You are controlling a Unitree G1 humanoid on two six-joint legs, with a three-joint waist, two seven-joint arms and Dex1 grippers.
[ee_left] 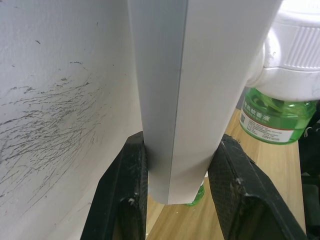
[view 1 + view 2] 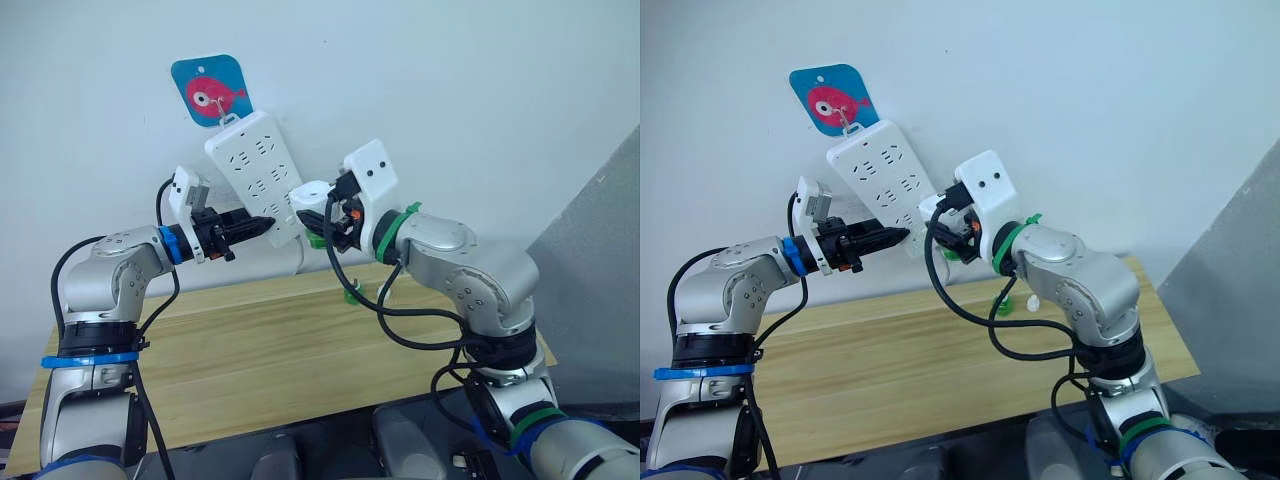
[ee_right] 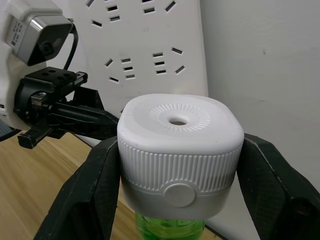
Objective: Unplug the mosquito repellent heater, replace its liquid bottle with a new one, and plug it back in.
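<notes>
The light is bright and even, and the wall [image 2: 480,90] looks soft white with no glare. Thin, pale shadows lie on the wall just beside the power strip [image 2: 256,172]. In the left wrist view, the green bottle [image 1: 276,119] beside the strip looks a little blurry.

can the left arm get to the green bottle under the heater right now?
Probably not as things stand. The left gripper is shut on the power strip, bracing its lower end, and the right gripper holds the heater with the green bottle hanging below.
</notes>
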